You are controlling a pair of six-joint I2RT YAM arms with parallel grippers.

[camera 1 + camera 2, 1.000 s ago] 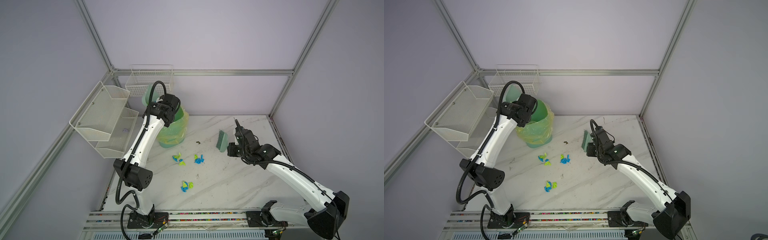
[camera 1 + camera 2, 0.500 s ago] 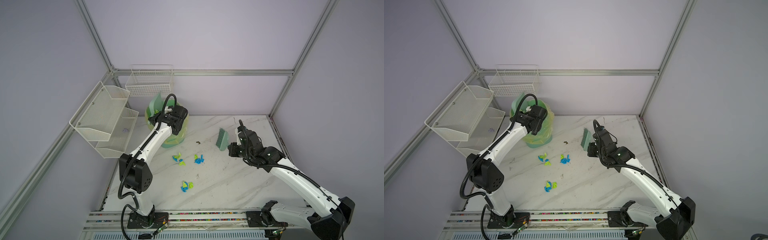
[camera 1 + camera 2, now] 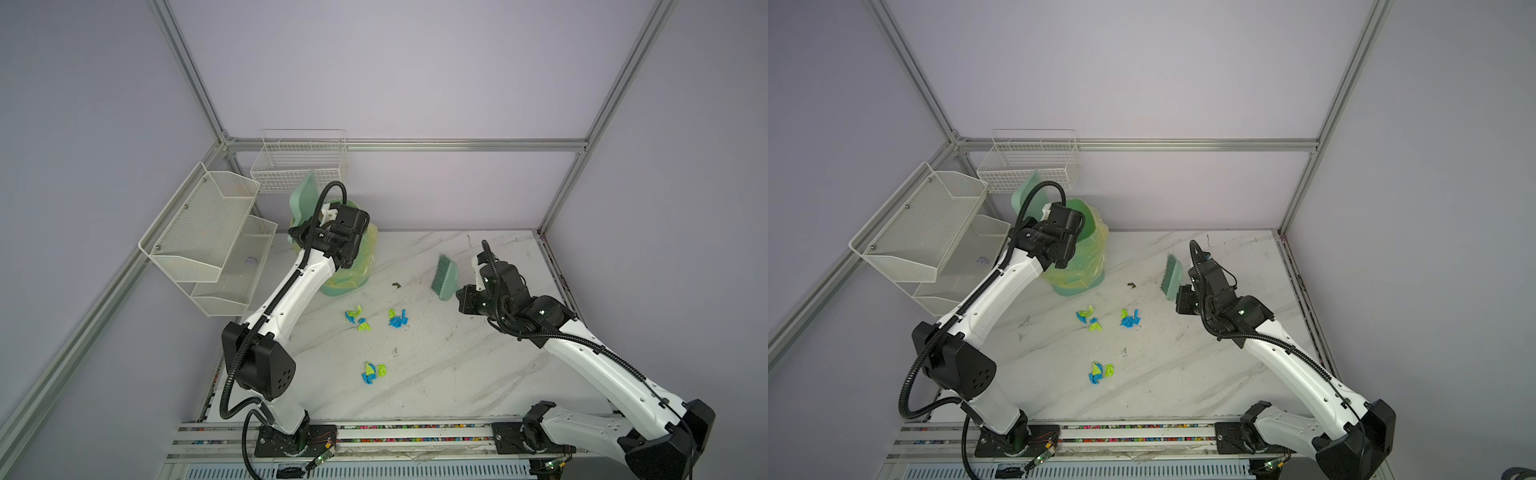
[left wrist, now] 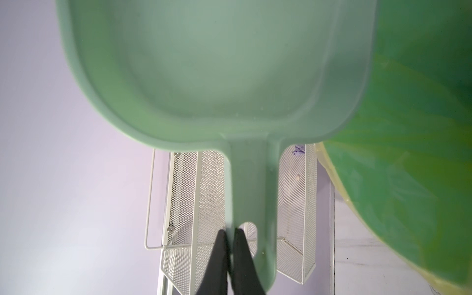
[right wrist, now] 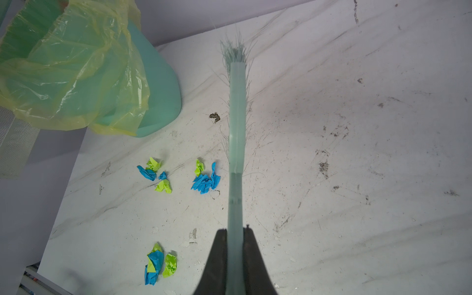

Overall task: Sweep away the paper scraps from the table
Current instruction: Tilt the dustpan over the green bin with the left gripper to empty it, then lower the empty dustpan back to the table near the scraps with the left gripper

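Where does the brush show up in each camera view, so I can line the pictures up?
In a top view: the brush, right of centre, bristles facing left.
In a top view: same spot.
Left wrist: not in it.
Right wrist: running up the middle from the right gripper.
Shared landmark: the green bin with its yellow liner, in all four.

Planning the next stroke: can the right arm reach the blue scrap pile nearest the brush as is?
Likely yes. The right gripper holds the brush close beside those paper scraps, with only bare table between them. The dustpan and bin are off to the far side.
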